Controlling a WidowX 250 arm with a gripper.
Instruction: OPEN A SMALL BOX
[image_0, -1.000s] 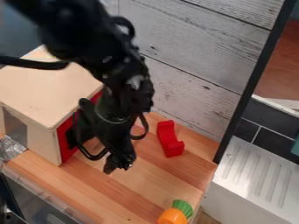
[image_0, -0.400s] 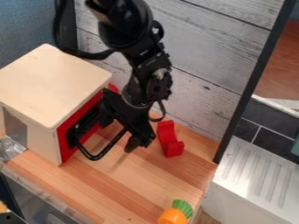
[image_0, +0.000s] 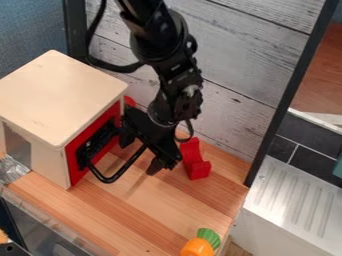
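Observation:
The small box (image_0: 57, 95) stands at the left, with pale wooden sides and top. Its red front (image_0: 75, 170) faces right and carries a dark panel, with a curved black bar (image_0: 113, 179) low in front of it. Just right of that front is my gripper (image_0: 141, 152), tilted down and open, one finger close to the dark panel and the other farther right, low over the wood. The gripper hides part of the red front, and I cannot tell whether it touches the box.
A red curved block (image_0: 194, 159) lies right of the gripper. Near the counter's front edge is an orange toy with a green top (image_0: 198, 246). A white ridged drainboard (image_0: 294, 200) stands at the right, past a black post (image_0: 286, 102). Whitewashed planks (image_0: 227, 60) rise behind.
The arm and gripper have shifted right and toward the back, uncovering more of the box's red front and dark panel. Over the last moment the gripper has moved only slightly.

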